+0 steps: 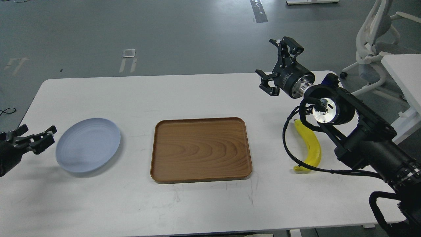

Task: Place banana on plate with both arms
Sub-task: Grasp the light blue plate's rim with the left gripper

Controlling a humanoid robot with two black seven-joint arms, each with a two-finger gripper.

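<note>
The yellow banana lies on the white table at the right, partly crossed by my right arm's black cable. The pale blue plate lies empty at the left. My right gripper is open and empty, raised above the table's far right, well beyond the banana's far end. My left gripper is low at the left edge, just left of the plate's rim; its fingers are spread and hold nothing.
A brown wooden tray lies empty in the middle, between plate and banana. A white office chair and another white table's corner stand off to the right. Grey floor lies beyond the table's far edge.
</note>
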